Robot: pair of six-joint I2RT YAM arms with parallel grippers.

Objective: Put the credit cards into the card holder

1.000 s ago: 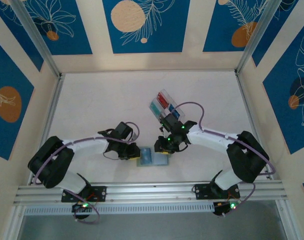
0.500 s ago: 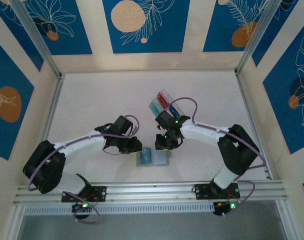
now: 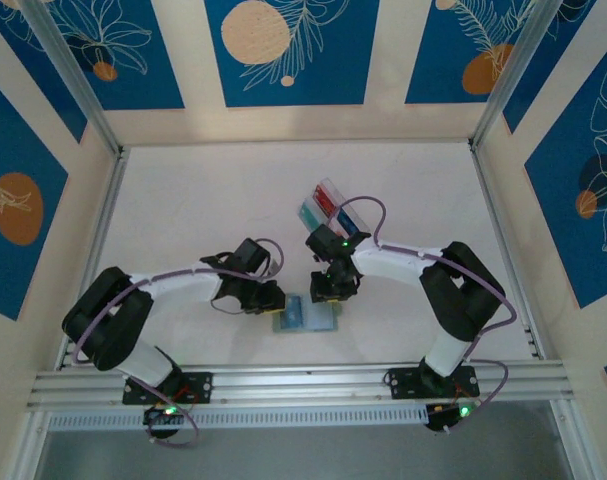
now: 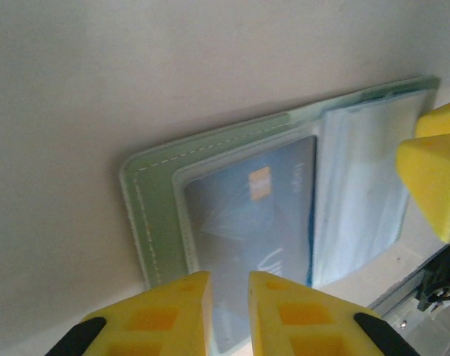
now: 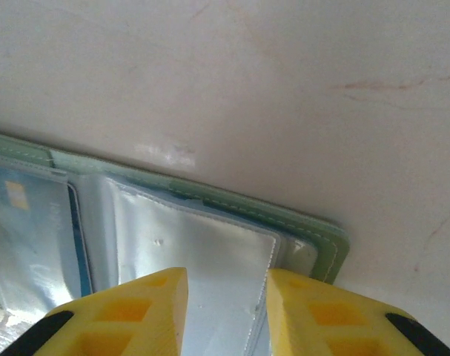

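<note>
The card holder (image 3: 306, 316) is lying opened flat on the table (image 3: 203, 210), spanning the gap between the two tools; the left gripper (image 3: 268, 298) is hovering at its one end and the right gripper (image 3: 328, 292) at the other.

In the left wrist view the left gripper (image 4: 230, 289) is showing only a narrow slot between its jaws, right over the holder's near edge (image 4: 147, 222); whether it is nipping that edge or merely pressing on it I cannot tell. A teal-blue card (image 4: 254, 222) is sitting just ahead of those fingertips, tucked inside a clear sleeve.

In the right wrist view the right gripper (image 5: 226, 285) is standing spread, with nothing between its jaws; an empty clear sleeve (image 5: 187, 252) is lying directly beneath them, and the green cover (image 5: 313, 245) is peeking out just past it.

Beyond the right gripper, on its far side, a clear box (image 3: 335, 210) is holding more cards, red and blue among them.

The holder is looking soft and light, so it is likely sliding or folding unless one tool is pinning it down; its glossy sleeves are probably clinging shut and needing a lifted lip. The cards are appearing thin, stiff and slick; I am judging a pinch across a short edge safest, leaving the leading edge free for the slot.
</note>
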